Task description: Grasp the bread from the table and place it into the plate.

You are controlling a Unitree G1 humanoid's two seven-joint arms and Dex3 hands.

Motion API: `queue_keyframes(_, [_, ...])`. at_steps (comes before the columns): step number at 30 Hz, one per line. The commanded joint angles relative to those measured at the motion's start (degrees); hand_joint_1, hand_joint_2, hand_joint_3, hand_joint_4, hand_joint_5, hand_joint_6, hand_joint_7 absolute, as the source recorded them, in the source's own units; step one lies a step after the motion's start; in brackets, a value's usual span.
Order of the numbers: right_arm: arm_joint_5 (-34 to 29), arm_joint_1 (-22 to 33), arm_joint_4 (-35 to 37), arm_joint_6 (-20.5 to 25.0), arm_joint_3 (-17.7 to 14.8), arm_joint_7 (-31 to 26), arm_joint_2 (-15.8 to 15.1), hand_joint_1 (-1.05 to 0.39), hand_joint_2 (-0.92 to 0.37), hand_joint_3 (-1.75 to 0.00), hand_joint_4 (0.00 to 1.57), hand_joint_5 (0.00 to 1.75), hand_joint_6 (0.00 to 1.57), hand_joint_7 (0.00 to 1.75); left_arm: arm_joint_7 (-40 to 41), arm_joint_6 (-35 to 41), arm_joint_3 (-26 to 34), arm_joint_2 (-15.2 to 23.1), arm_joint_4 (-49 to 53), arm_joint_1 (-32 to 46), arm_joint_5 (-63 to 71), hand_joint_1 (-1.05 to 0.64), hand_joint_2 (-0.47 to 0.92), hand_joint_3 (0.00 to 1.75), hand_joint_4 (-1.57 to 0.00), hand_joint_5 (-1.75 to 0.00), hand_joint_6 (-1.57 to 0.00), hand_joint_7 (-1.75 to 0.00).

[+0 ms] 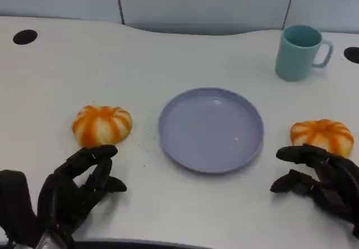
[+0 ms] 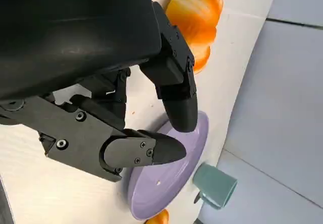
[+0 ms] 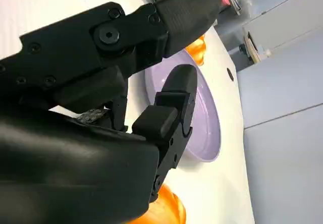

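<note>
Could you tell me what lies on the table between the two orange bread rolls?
In the head view, the purple plate lies between the left bread roll and the right bread roll, with nothing on it.

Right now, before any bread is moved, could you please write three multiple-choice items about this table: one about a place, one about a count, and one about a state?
1. Where does the teal ceramic mug stand?
A. on the plate
B. behind the plate, to the right
C. beside the left hand

2. How many orange striped bread rolls lie on the white table?
A. one
B. two
C. three

3. What is the state of the round lavender plate?
A. it holds nothing
B. it holds a roll
C. it is turned over

Answers:
1. B, since the mug stands at the far right, apart from the plate.
2. B, since one roll lies left of the plate and the other roll lies right of it.
3. A, since its surface is bare; the left hand and the right hand hold nothing.
</note>
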Motion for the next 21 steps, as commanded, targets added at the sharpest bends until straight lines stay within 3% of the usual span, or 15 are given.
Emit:
queue_keyframes(1, [-0.2, 1.0, 1.4, 0.5, 0.0, 0.0, -0.4, -0.41, -0.92, -0.07, 0.64, 1.08, 0.81, 0.55, 0.4, 0.5, 0.3, 0.8, 0.5, 0.4, 0.2, -0.43, 0.7, 0.51, -0.63, -1.47, -0.69, -0.9])
queue_keyframes(21, [-0.1, 1.3, 0.8, 0.6, 0.1, -0.3, 0.0, -0.39, -0.92, -0.1, 0.62, 1.08, 0.79, 0.55, -0.8, -2.3, 0.5, 0.6, 0.8, 0.3, -0.2, -0.4, 0.69, 0.58, -0.61, -1.43, -0.65, -0.85])
